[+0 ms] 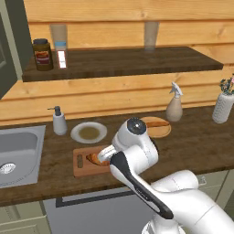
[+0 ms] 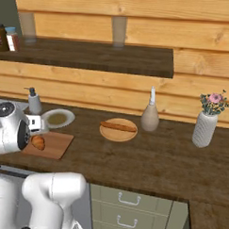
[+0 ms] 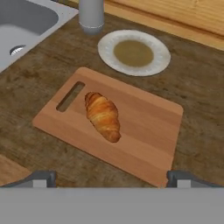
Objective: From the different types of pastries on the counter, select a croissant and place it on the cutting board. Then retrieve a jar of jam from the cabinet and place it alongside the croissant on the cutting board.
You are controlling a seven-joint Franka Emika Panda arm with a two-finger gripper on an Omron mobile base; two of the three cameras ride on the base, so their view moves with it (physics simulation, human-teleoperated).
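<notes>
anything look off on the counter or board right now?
Nothing stands out. The croissant lies flat on the cutting board, near its slot handle. The white plate, soap dispenser and spray bottle stand upright; no spills.

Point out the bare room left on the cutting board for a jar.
The cutting board is bare between the croissant and its end away from the slot handle, near the white plate. The slot end is crowded by the croissant.
</notes>
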